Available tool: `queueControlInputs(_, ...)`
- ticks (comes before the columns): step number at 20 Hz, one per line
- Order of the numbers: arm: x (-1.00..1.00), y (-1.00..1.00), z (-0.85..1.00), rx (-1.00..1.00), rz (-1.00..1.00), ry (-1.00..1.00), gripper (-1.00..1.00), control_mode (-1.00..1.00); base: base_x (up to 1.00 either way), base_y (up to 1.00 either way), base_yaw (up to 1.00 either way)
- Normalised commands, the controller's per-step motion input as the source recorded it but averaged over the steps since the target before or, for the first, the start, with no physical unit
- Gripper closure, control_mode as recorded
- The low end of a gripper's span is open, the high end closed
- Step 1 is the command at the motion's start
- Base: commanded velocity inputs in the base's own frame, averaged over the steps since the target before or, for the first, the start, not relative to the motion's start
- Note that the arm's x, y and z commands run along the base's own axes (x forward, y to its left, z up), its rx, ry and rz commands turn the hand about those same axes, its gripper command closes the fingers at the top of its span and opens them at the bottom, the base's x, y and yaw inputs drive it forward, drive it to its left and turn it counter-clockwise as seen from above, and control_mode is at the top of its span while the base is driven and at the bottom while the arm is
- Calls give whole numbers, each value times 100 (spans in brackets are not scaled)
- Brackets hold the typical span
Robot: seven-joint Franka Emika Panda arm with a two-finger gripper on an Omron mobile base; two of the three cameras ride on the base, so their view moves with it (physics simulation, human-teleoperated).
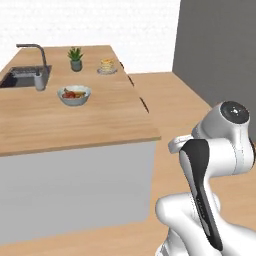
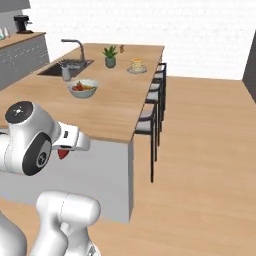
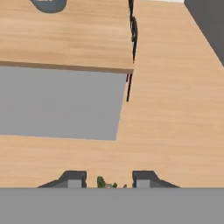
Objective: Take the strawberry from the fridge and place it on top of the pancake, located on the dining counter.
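A tiny strawberry (image 3: 107, 183) sits pinched between the two dark fingertips of the claw (image 3: 108, 180); in the hand view only its small green top peeks out between them, and in the right base view a sliver of red (image 2: 62, 153) shows under the white hand. The claw's fingers stand about a berry's width apart, clamped on the berry.

Ahead of the claw and far off, near the far end of the long light-wood dining surface (image 1: 75, 120), the pancake (image 1: 106, 65) stands as a short golden stack on a grey plate. Between claw and pancake lie a bowl of fruit (image 1: 74, 94), a small potted plant (image 1: 75, 58), and off to one side a dark sink with a tap (image 1: 31, 55). Black-framed chairs (image 2: 150, 117) line the edge of the surface on the open-floor side.

The claw hangs higher than the top of the surface and short of its grey end panel (image 3: 61, 105). Likely risks, as a judgement:

- The berry is small and held at its tip; a jolt while the base drives could shake it loose onto the floor.
- Lowered too soon, the hand could strike the edge of the surface.
- A low sweep across could clip the bowl or plant.
- Released off centre, the berry could roll off the stack.
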Motion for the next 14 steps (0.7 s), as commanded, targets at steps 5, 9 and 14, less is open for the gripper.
queueControlInputs(5,0,0,0,0,0,0,100,100,87,-100,0)
queueControlInputs(9,0,0,0,0,0,0,100,100,100,-100,5)
queueControlInputs(14,0,0,0,0,0,0,100,100,100,-100,9)
